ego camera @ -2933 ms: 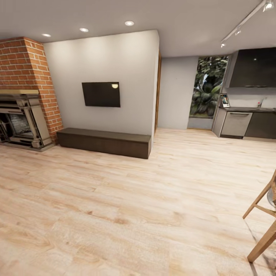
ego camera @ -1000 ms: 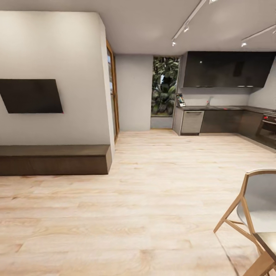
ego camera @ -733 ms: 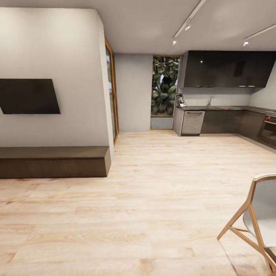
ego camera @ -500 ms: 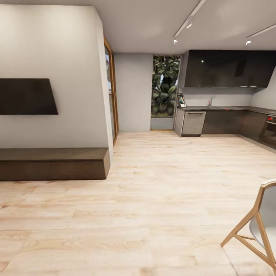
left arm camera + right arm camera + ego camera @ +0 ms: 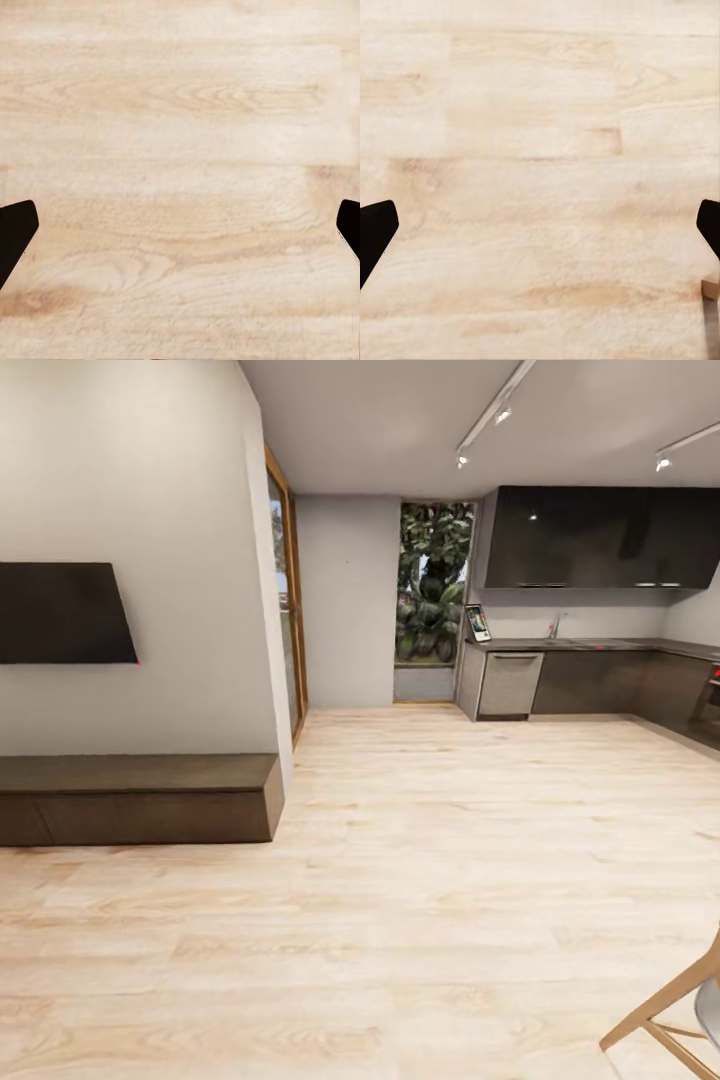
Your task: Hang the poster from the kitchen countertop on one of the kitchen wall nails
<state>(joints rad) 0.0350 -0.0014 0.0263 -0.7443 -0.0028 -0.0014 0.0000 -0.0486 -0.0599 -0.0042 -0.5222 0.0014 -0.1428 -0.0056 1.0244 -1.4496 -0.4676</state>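
Pale wood floor [image 5: 430,880] lies between me and the kitchen in the head view. I see the poster [image 5: 478,623] propped at the near end of the kitchen countertop [image 5: 590,645], well apart from me, so I judge nothing is done yet.

My left end effector [image 5: 180,229] is spread, empty, over floorboards.

My right end effector [image 5: 540,229] is spread too, holding nothing.

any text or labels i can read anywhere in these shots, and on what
None can be read.
The poster, standing at the end of the kitchen countertop, is too small and blurred to make out any lettering.
The wall-mounted TV has a blank dark screen.
The wooden floor under both wrist cameras carries no markings.
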